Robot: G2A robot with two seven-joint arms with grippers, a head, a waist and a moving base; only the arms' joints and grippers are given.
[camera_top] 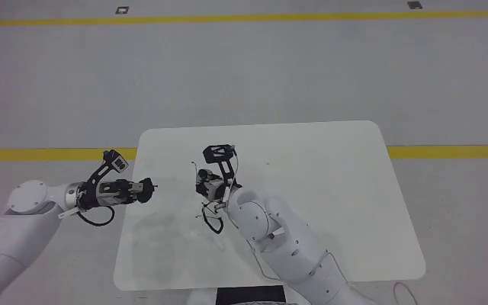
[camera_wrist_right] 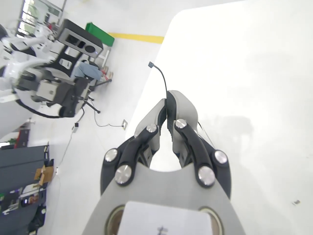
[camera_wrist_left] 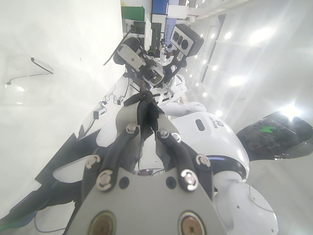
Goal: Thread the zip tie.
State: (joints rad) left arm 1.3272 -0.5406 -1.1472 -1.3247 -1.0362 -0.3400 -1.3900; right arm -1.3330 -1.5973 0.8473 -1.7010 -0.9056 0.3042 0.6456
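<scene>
One white table [camera_top: 328, 221] with rounded corners takes up the middle of the scene. Both arms are at its left part. The right arm comes up from the near edge and holds the right gripper [camera_top: 203, 180] above the tabletop, left of the middle. The left arm comes in from the left, and the left gripper [camera_top: 150, 185] sits just over the table's left edge, pointing right toward the other gripper with a clear gap between them.

The left gripper's fingers [camera_wrist_left: 127, 117] are drawn together on a dark bundle [camera_wrist_left: 146, 103]. It has thin black strips sticking out past the tips, and I cannot tell what it is.

The right gripper's fingers [camera_wrist_right: 177, 101] are pinched tight on the black zip tie [camera_wrist_right: 163, 76]. Its thin strap rises out from between the pads, bends over toward the left, and ends in the small square head, free in the air above the table's left side.
</scene>
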